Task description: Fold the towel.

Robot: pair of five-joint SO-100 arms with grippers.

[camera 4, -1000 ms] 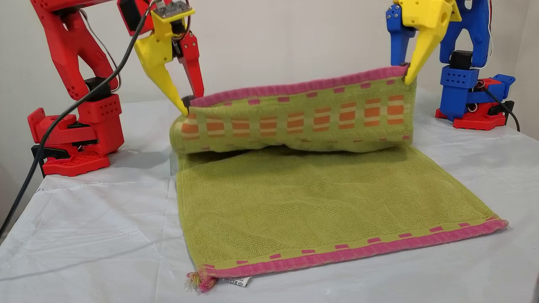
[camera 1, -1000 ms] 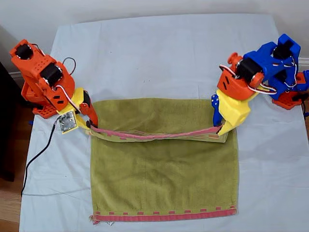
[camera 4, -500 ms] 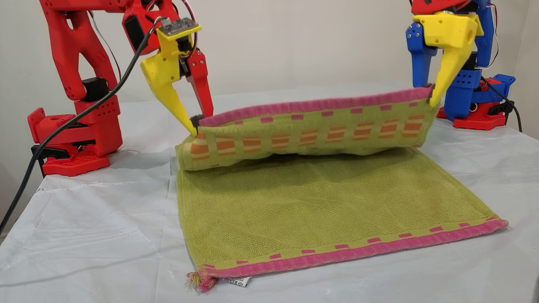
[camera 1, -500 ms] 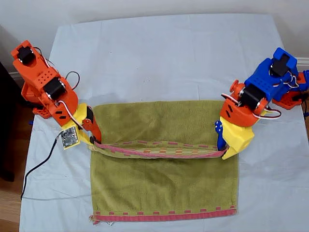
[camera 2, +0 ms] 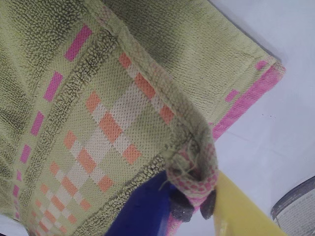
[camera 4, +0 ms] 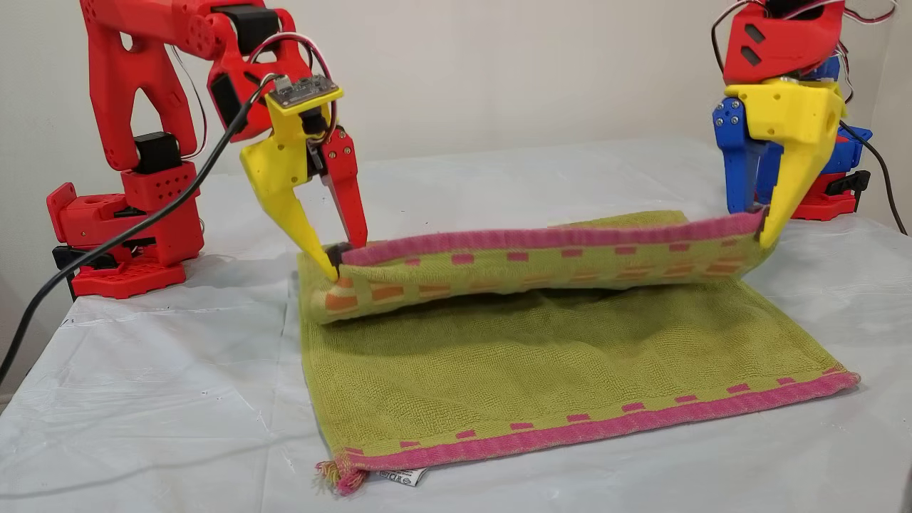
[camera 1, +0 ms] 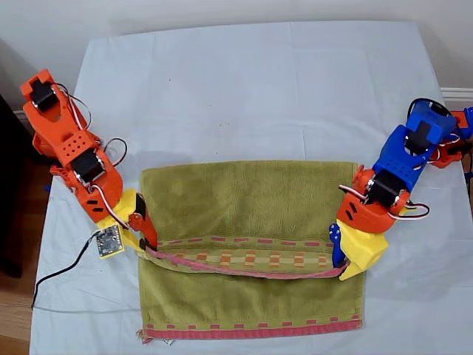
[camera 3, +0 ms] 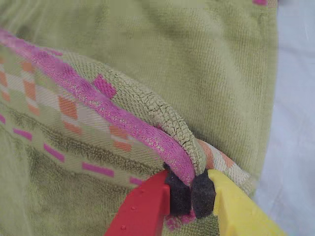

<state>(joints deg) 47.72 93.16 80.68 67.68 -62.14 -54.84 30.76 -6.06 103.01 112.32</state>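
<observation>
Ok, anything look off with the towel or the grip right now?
Nothing serious. My first hand and my second hand each pinch a corner of the towel at its lifted hem, which sags slightly between them. The resting hem's corner at the other view's left is frayed.

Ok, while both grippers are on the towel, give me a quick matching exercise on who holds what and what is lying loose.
Things:
1. my first gripper
2. my second gripper
3. free hem
4. white tag

States:
a. pink, lying flat on the tablecloth, unheld
b. blue and yellow jaws, shut on a corner of the towel, exterior view's right
c. pokes out beside the frayed corner
d. red and yellow jaws, shut on a towel corner, exterior view's left

Pairs: 1-b, 2-d, 3-a, 4-c
</observation>
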